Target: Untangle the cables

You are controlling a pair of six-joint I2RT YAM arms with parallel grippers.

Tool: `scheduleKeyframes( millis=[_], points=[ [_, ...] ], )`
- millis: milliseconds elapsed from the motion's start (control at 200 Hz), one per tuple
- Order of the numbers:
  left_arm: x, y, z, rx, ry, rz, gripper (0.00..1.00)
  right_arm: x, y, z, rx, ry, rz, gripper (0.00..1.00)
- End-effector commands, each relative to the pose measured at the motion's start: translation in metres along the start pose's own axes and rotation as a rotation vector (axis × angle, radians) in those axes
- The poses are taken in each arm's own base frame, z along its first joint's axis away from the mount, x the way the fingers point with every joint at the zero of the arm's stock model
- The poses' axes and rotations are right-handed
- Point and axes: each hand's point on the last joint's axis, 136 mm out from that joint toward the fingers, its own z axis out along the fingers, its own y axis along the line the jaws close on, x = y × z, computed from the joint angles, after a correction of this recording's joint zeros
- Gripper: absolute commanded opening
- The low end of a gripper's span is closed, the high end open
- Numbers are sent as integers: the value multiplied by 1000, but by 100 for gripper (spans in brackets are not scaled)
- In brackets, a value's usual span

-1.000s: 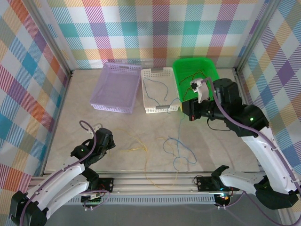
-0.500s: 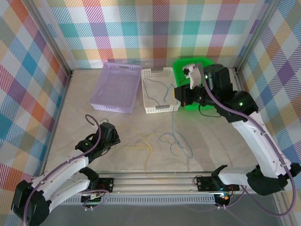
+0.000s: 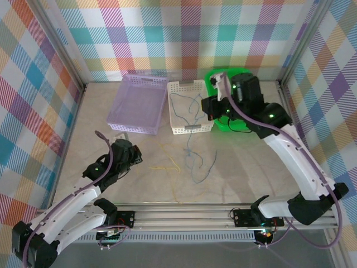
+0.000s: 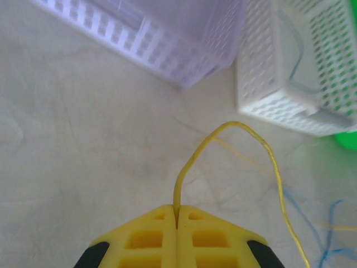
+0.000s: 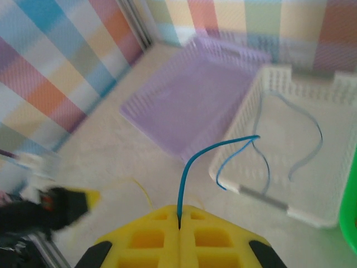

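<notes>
Left wrist view: left gripper [image 4: 177, 223] pressed flat together, pinching a yellow cable [image 4: 234, 123] at the seam between its pads. Rising from the pinch, arching over toward the white basket [image 4: 268, 95], then falling away right to the counter [image 4: 72, 139]. Purple basket [image 4: 167, 50] beyond, at upper left.

Right wrist view: right gripper [image 5: 179, 223] likewise squeezed together, nipping a blue cable [image 5: 184, 173]. Climbing straight from the pinch, bending right over the white basket's near rim, free end curling down inside. Paler blue loops lying in that same basket.

Top external view: adds the overall lay. Right gripper held high over the white basket's right rim, its body over the green basket [image 3: 215, 75]. Blue cable running lengthwise from the basket front toward the near edge, ending in loose loops on the counter. Yellow cable stretched roughly left to right from the left gripper toward the middle, just left of the blue loops; cannot tell whether touching.
</notes>
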Motion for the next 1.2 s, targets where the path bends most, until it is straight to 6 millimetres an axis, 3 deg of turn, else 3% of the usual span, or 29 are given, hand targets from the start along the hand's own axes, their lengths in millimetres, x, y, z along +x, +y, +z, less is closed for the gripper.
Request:
scheduleKeyframes(
  millis=[0,385,655,900,1195],
  points=[
    [-29,-3,-23,-26,-72,26,0,11,-14,12,8,-4,31,0],
    [-99,-46,-87,36,-198,73,0,93,-47,51,45,115,130,0],
    [-145,-74,-108,23,-272,151,0,124,-56,57,59,142,178,0],
    [-189,-101,-100,-29,-305,230,0,140,-54,41,47,118,207,0],
    [-253,-95,-60,-114,-317,174,0,147,-45,8,17,67,199,0]
  ],
)
